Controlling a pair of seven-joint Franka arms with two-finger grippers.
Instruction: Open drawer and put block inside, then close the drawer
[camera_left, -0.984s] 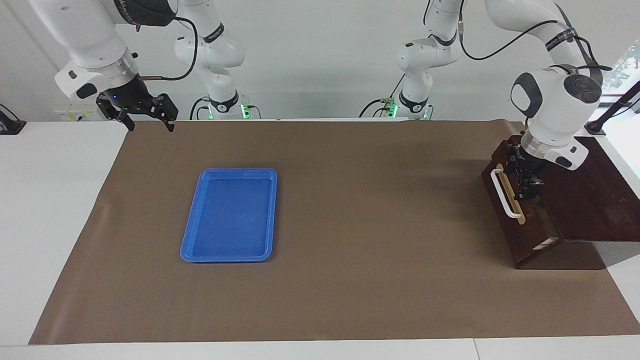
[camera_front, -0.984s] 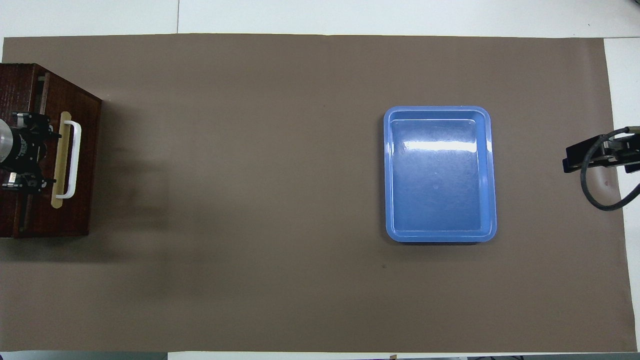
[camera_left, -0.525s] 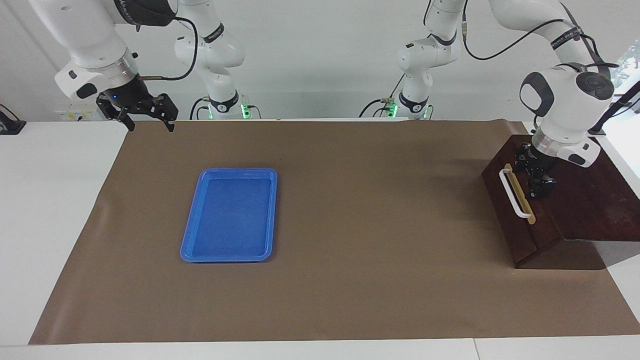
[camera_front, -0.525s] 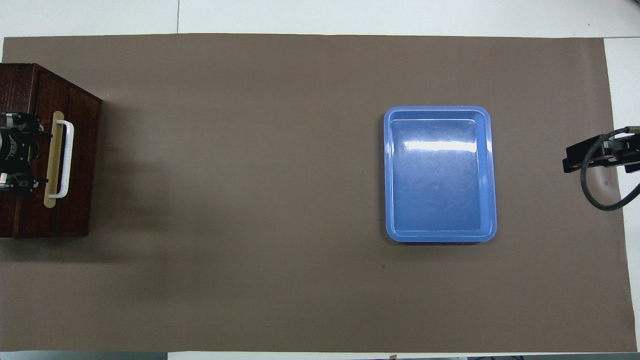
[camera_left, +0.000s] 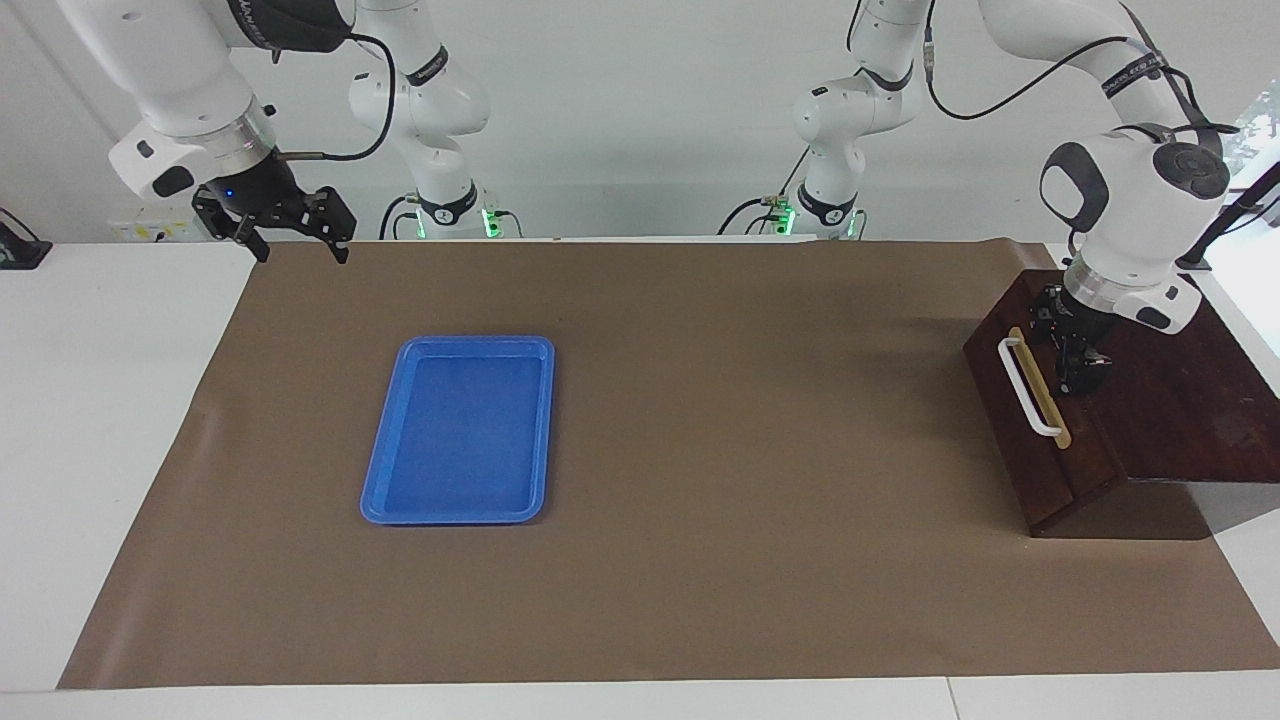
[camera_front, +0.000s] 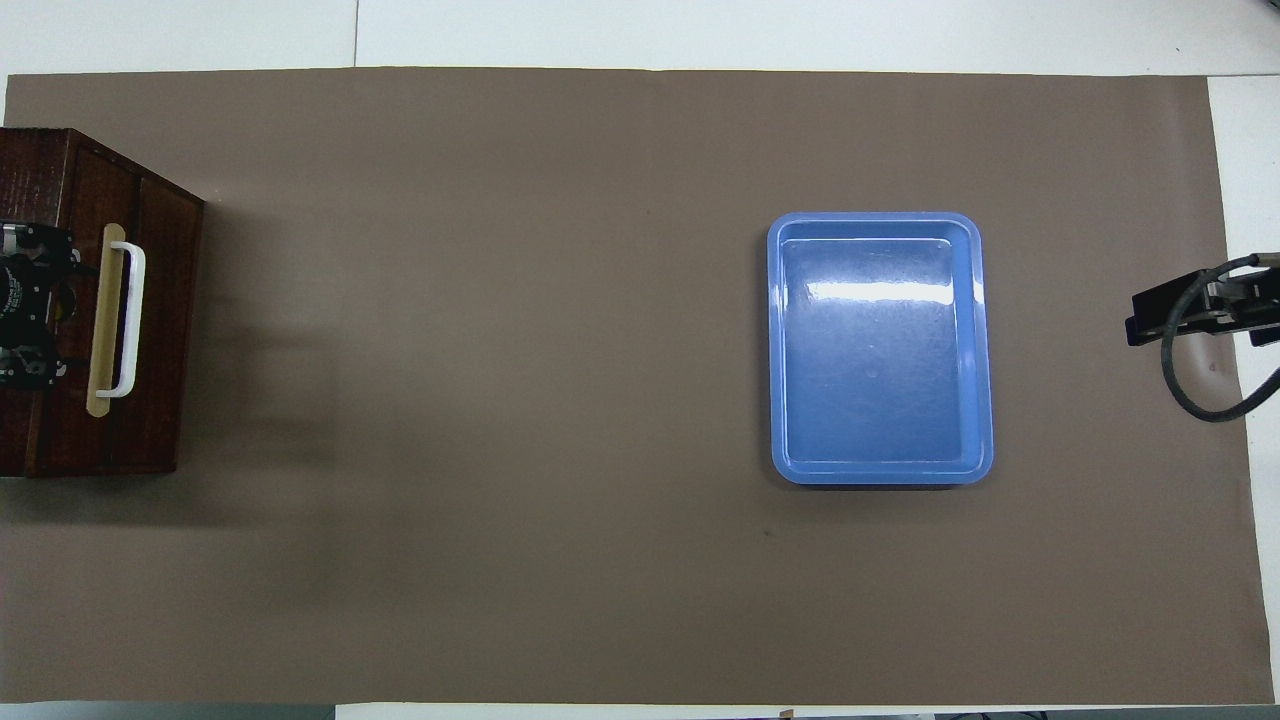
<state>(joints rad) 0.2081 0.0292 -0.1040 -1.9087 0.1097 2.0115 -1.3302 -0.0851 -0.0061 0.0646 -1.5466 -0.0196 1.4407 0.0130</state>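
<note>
**Facing view and overhead view: drawer shut, block out of sight**

Facing view: the drawer (camera_left: 1030, 425), which a second ago stood pulled out with a strip of its pale interior showing, now sits flush in the dark wooden box (camera_left: 1170, 400) at the left arm's end of the surface (camera_left: 700, 600); its white handle (camera_left: 1027, 387) has gone back with it; the left hand (camera_left: 1082, 350) hangs over the box top just beside the handle's tan strip, fingers spread wide, gripping nothing, and it has lifted a little since half a second ago; the right hand (camera_left: 290, 240) waits over the edge of the brown mat at the right arm's end, fingers apart and empty, unmoved; the block shows nowhere, neither on the mat nor in the blue tray (camera_left: 460, 430), so I judge it to be inside the closed drawer, though that cannot be seen.

Overhead view: the drawer (camera_front: 150, 320) front lines up with the box (camera_front: 40, 160) and no gap is left where a dark slot lay open a second ago; the left hand (camera_front: 25, 320) shows at the frame's edge over the box top; the handle (camera_front: 128, 318) is free of it; the tray (camera_front: 880, 350) holds nothing and has not shifted; the right hand (camera_front: 1195, 305) is parked off the mat's end.

By my reading the closing push is done and the task looks complete; only withdrawal of the left arm seems left.
</note>
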